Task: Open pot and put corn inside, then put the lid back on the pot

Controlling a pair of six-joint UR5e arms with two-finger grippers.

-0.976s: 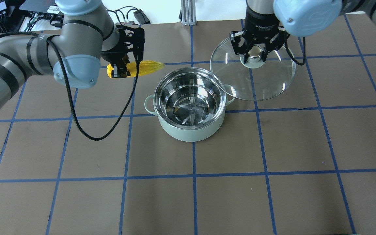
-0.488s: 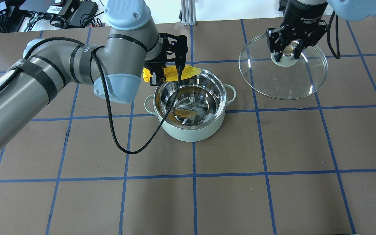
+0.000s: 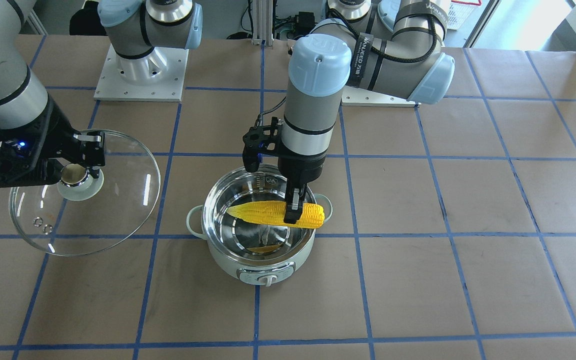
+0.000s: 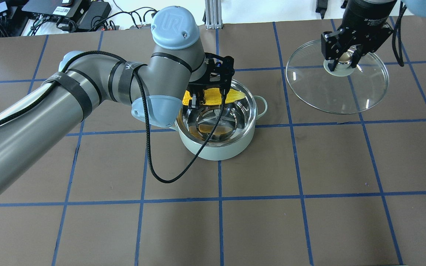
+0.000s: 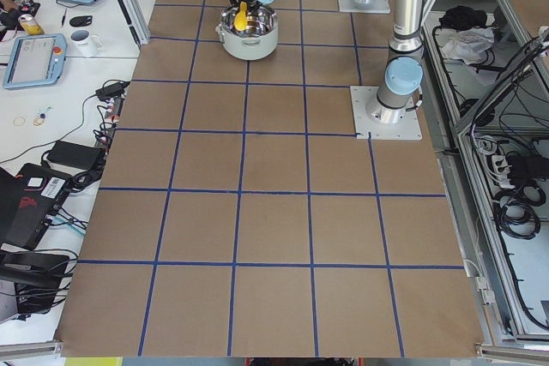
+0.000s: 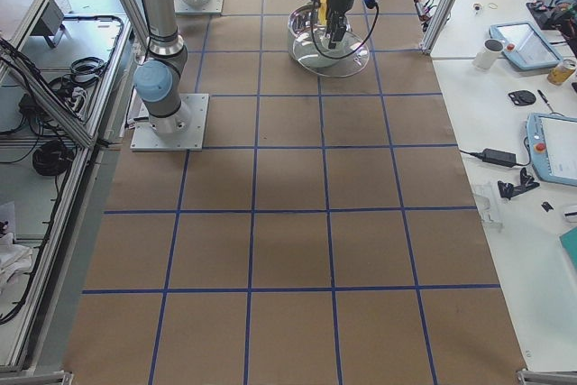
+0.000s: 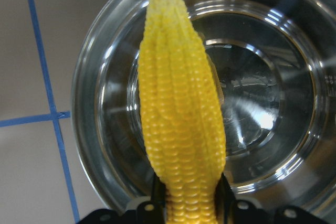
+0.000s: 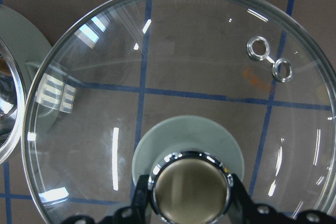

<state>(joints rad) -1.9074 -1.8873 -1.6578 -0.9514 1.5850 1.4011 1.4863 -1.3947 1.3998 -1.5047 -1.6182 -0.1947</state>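
The pot (image 4: 216,149) stands open at the table's middle, its steel inside bare; it also shows in the front view (image 3: 228,267) and the left wrist view (image 7: 262,103). My left gripper (image 4: 208,99) is shut on the thick end of the corn (image 3: 263,212) and holds it level over the pot's opening, pointed end across the bowl (image 7: 178,119). My right gripper (image 4: 344,61) is shut on the knob of the glass lid (image 4: 331,92) and holds it tilted, apart from the pot on its right (image 3: 118,200). The right wrist view shows the lid (image 8: 173,61) from above.
A black cable (image 4: 161,173) loops down from my left wrist in front of the pot. An aluminium post (image 4: 210,14) stands at the table's far edge. The arm base plates (image 3: 140,75) sit near the robot. A side bench holds tablets and a mug (image 5: 84,40).
My left arm has carried the corn rightward from beside the pot to over its opening. My right gripper has carried the lid farther right, away from the pot.
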